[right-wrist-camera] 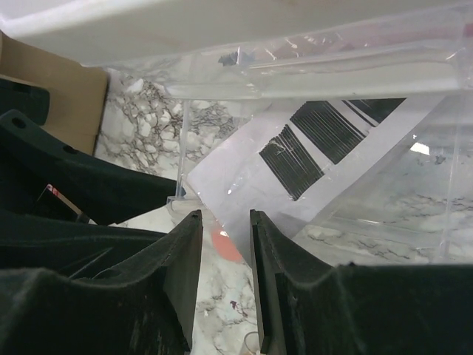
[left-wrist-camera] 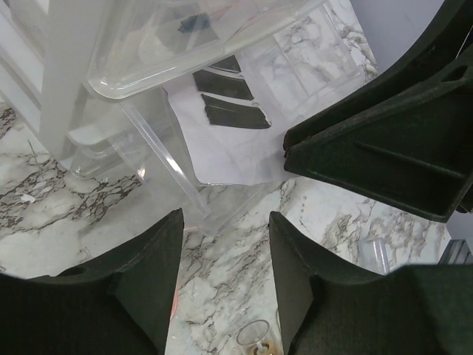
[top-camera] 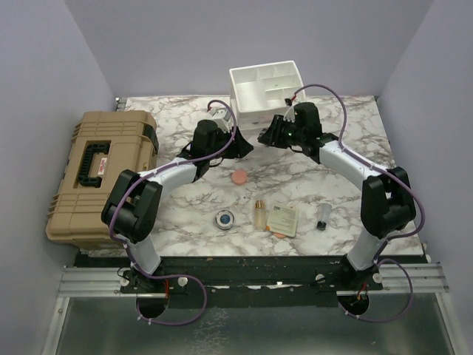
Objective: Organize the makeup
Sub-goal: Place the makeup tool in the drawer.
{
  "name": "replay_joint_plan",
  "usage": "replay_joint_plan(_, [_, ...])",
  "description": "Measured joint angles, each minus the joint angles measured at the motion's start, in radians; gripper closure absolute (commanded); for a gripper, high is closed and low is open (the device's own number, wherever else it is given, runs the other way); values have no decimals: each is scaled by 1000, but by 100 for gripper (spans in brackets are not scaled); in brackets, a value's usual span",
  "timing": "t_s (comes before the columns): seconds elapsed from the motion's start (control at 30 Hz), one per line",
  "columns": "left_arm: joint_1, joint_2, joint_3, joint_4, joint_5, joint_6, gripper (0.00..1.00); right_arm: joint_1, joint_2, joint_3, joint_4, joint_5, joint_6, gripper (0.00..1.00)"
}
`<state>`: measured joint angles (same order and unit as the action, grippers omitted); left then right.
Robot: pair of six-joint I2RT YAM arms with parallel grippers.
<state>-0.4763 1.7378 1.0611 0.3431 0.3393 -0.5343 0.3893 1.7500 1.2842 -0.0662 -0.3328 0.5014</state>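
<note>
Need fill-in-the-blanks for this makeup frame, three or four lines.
The round compact is ___.
The tan case sits on the ___ arm's side.
The sachet lies between the vial and the ___ bottle.
The puff lying nearest the white organizer is ___.
Missing words: blue; left; amber; pink.

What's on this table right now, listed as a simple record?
Back of table: white organizer
In front of it: clear tray, black strip palette seen through it
Loose on marble: pink puff, blue compact, amber bottle, cream sachet, vial
Left side: tan case
Left hand: open, by the tray's corner
Right hand: at the tray's edge, grip unclear
</note>
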Motion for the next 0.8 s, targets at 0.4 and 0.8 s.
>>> replay_joint_plan(0.4, [-4,0,0,0,0,-4,60,11,-163,-57,-49,209,-49,63])
replay_joint_plan(0.8, [-4,0,0,0,0,-4,60,9,-117,-90,-56,95,-11,64])
